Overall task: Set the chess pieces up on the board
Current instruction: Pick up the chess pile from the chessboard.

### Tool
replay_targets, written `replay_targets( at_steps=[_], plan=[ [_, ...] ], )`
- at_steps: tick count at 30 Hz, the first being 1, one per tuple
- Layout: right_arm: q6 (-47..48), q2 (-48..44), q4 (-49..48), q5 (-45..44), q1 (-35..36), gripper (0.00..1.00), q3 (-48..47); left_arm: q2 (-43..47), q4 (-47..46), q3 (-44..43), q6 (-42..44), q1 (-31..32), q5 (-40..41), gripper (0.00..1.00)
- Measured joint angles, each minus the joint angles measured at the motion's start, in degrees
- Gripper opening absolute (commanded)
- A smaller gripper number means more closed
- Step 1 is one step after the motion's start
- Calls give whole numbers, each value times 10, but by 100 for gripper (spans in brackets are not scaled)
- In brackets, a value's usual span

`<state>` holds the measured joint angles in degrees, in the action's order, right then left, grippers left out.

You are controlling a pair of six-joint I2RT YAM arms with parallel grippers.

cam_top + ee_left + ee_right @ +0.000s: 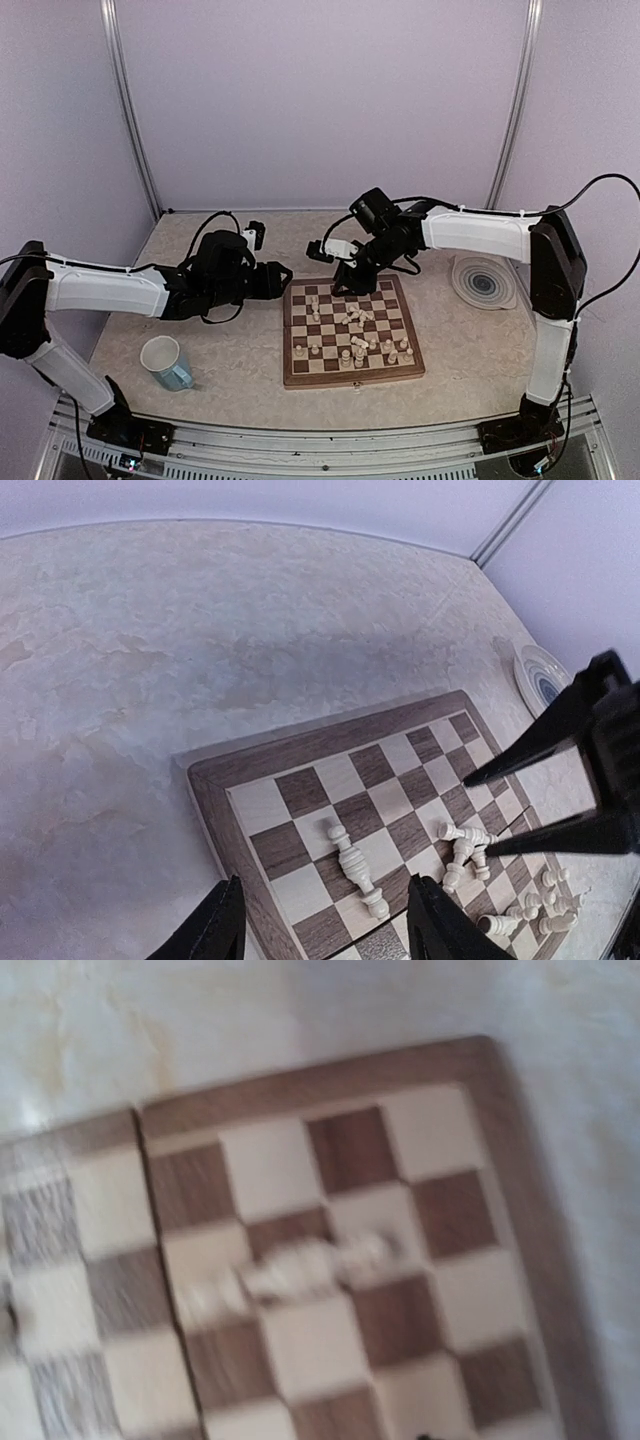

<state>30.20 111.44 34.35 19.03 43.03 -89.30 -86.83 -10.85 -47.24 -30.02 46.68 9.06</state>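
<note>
Square brown-and-cream checked wooden board (350,379) at ctr frame w/ tiny cream chess pieces (356,320) scattered on it, several toppled. Left gripper (328,910) at board's left edge, right gripper (343,288) over its upper edge: both spread, holding nothing.

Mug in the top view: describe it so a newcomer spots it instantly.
Find the chessboard in the middle of the table. To its left, clear of it and toward the near edge, stands the mug. It is the only cup: upright, pale blue outside, white inside, unlike the flat ringed plate on the right.
</note>
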Motion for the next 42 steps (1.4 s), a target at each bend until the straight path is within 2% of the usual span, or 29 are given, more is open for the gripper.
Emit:
replay_targets(
  at_steps=[6,14,28,31,35,42],
  plan=[
    [-69,72,2,2,29,51,-53,28,2,3,-15,-16,13,56],
    [-124,127,19,-6,30,59,-99,28,2,18,-28,-16,13,56],
    [-138,179,30,-86,56,58,-142,28,2,30,-34,-17,6,56],
    [-138,171,19,-88,56,50,-127,28,1,30,-34,-17,4,56],
    [-136,152,14,-87,56,29,-99,28,0,30,-34,-18,2,56],
    [-125,131,14,-78,56,7,-68,28,-2,30,-34,-22,-1,56]
  ],
)
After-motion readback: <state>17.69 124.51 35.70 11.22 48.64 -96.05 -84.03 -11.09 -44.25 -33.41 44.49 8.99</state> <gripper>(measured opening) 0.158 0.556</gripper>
